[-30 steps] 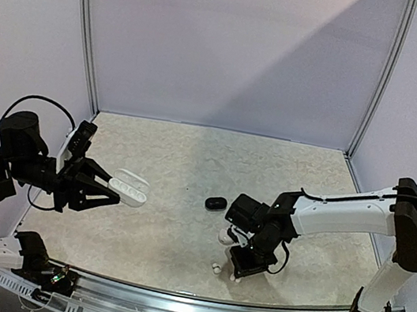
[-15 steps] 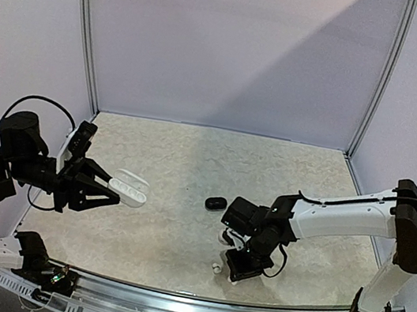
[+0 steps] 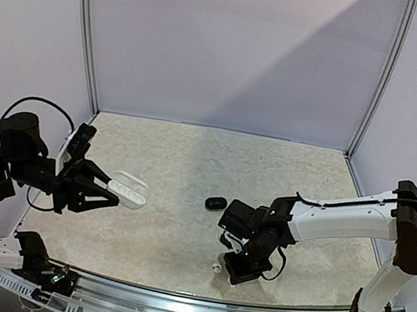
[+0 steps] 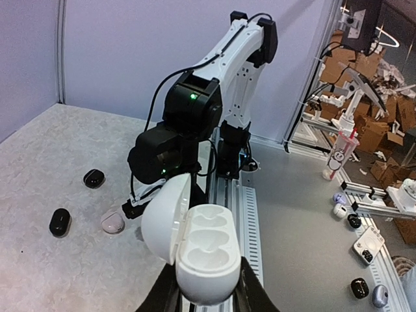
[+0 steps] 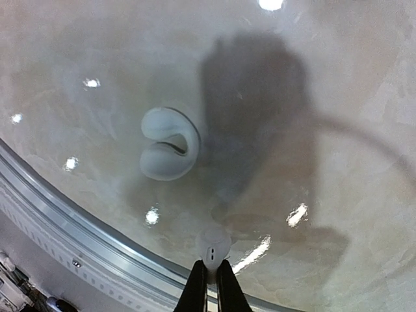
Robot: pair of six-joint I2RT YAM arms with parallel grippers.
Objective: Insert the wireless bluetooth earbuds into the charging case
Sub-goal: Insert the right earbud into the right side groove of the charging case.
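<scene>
Two arms reach in over the table (image 3: 191, 161) from its near edge. Closest to me, just inside the front rail (image 3: 192, 301), the right arm (image 3: 343, 211) bends down low. The right jaws are pinched narrow on a tiny white earbud (image 5: 213, 246), which sits right at their tips. Whether that bud touches the table or hangs just off it, I cannot tell. Just beyond it lies a hook-shaped white earbud (image 5: 166, 155), flat on the table and apart from the jaws. A little farther in, a glossy black closed case rests near the middle of the table. Over on the left side, the left arm (image 3: 17, 148) holds the white charging case (image 4: 207, 253) up above the table, with the left jaws clamped on the case's lower end. Its lid stands open, tipped off to one side, and the moulded hollows inside face upward in plain sight. Behind everything, pale walls (image 3: 234, 48) close off the back of the table.
</scene>
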